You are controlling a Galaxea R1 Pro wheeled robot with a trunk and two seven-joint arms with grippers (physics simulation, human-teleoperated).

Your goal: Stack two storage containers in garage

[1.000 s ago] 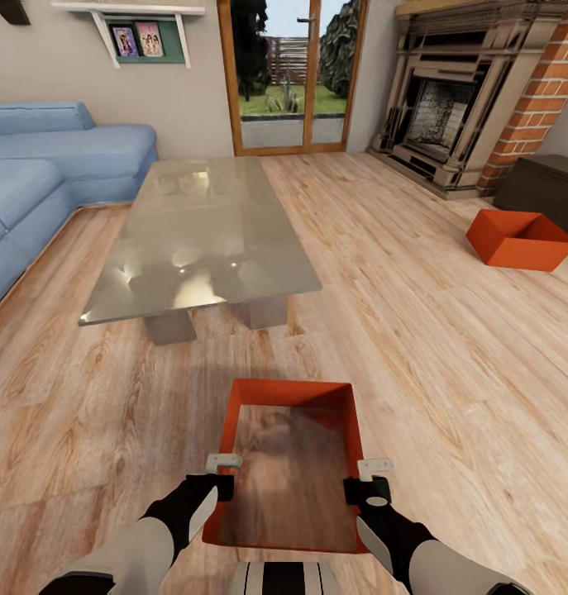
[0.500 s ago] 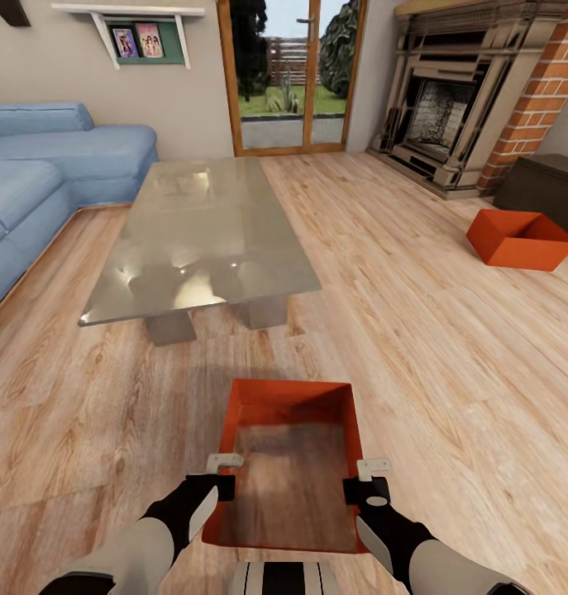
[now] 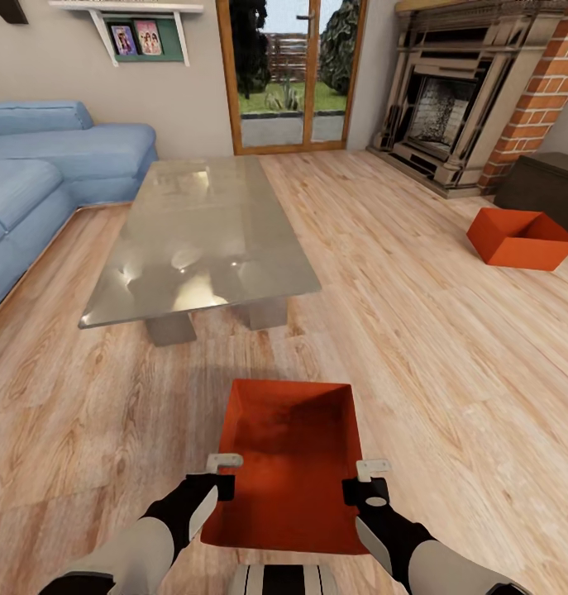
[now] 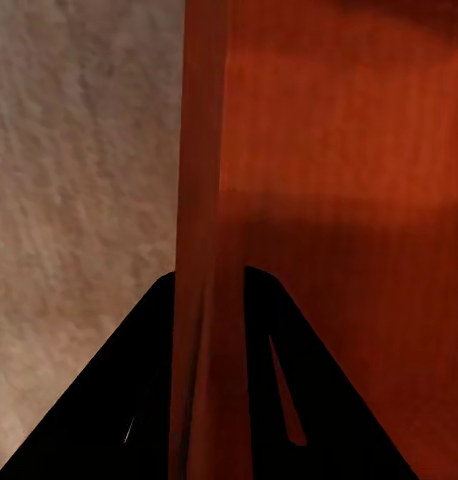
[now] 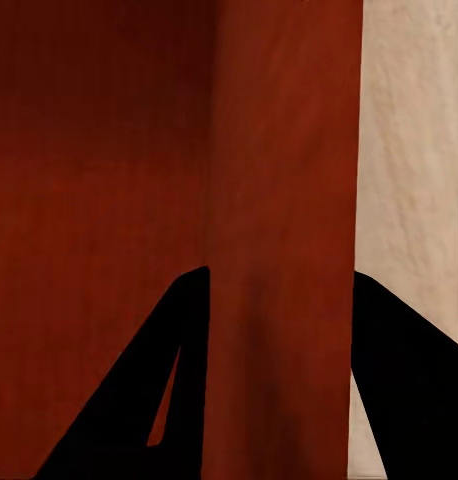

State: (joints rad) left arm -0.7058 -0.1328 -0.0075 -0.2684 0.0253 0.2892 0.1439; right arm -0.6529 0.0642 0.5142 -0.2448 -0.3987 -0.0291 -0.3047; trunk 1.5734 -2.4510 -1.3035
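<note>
Gripping opposite side walls of the near storage container (image 3: 288, 471), the left gripper (image 3: 221, 463) and right gripper (image 3: 370, 473) apparently pinched it; the second container (image 3: 519, 238) sat beside the fireplace (image 3: 449, 107).

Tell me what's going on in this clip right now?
The robot is gripping one orange-red storage container by its two long walls: the left hand straddles the left wall, the right hand the right wall. It sits low over the living room's wood-plank floor, in front of the glass coffee table. The second container rests on the floor near the brick fireplace, beside a dark bench. Nothing has reached the garage yet.
</note>
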